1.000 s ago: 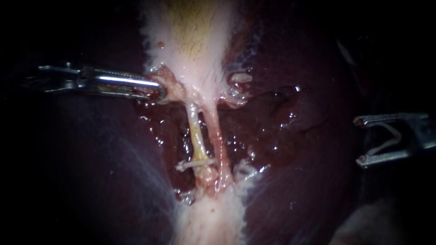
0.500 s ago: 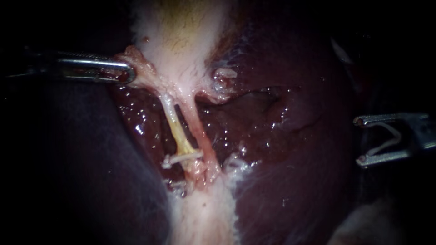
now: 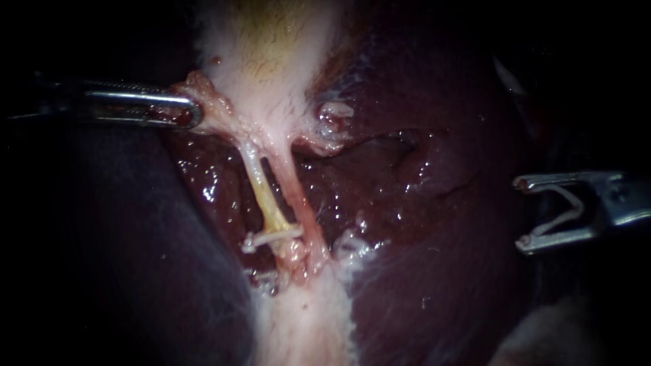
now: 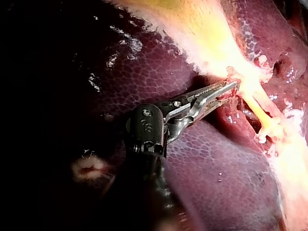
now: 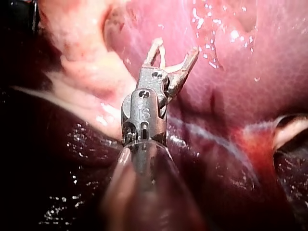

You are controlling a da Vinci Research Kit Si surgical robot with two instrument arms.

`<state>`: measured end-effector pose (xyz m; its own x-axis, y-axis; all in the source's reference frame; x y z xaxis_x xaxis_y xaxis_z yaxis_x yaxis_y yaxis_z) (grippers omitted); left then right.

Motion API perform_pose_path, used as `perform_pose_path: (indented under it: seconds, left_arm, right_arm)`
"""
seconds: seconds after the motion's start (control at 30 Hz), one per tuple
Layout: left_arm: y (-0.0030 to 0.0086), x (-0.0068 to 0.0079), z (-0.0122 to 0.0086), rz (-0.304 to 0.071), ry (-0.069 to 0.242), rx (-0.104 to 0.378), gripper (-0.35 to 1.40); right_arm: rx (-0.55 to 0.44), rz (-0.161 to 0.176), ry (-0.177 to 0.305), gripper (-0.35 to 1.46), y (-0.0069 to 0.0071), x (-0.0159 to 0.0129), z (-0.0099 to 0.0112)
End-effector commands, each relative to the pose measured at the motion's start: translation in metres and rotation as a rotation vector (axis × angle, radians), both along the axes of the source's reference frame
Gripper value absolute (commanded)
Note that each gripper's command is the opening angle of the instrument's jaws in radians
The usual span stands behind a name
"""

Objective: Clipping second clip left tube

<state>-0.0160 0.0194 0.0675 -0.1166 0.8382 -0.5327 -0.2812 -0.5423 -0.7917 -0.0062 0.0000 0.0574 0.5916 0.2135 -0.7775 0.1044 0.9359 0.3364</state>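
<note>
— Where does the left tube stand?

— The left tube (image 3: 261, 193) is stretched bare and yellowish. It slants from the gallbladder (image 3: 271, 61) down to the pale stalk below, with the pinker right tube (image 3: 293, 193) just beside it. A seated clip (image 3: 272, 236) crosses its lower end, and the stretch above that clip is free.

— What's holding it taut?

— The left instrument (image 3: 188, 112). Its jaws are clamped on a ragged edge of the gallbladder. A second ago that edge sat nearer the middle. It has since been drawn out toward the left instrument's side, and both tubes lean more. Over the last half second they have not moved against the liver (image 3: 441, 291).

— And the other side?

— The right instrument (image 3: 521, 214) carries a loaded clip (image 3: 566, 211), a white V. Its jaws stand wide, but both bear on the V's legs, so they grip it. It has edged toward the tubes in the last half second, yet it is well apart from them, over dark liver.

— What does that mean for the task?

— I'd judge the exposure done and the approach just begun. The second clip isn't on yet. The next move calls for bringing the V's mouth around the left tube alone, above the seated clip, without catching the right tube.
</note>
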Motion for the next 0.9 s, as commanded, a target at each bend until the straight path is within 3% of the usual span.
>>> perform_pose_path:
  seconds: [0.03, 0.4, 0.9]
  left_arm:
    - [0.0, 0.0, 0.0, 0.0, 0.0, 0.0, -0.35]
    - [0.0, -0.0001, 0.0001, -0.001, 0.001, 0.0, -0.35]
    - [0.0, -0.0003, 0.0001, -0.002, 0.002, -0.001, -0.35]
  right_arm:
    - [0.014, 0.003, 0.0, 0.5, -0.0001, 0.0006, -0.0001]
    - [0.171, 0.038, -0.004, 0.5, -0.0002, 0.0094, -0.0003]
    - [0.285, 0.074, -0.017, 0.5, 0.0001, 0.0211, 0.0013]
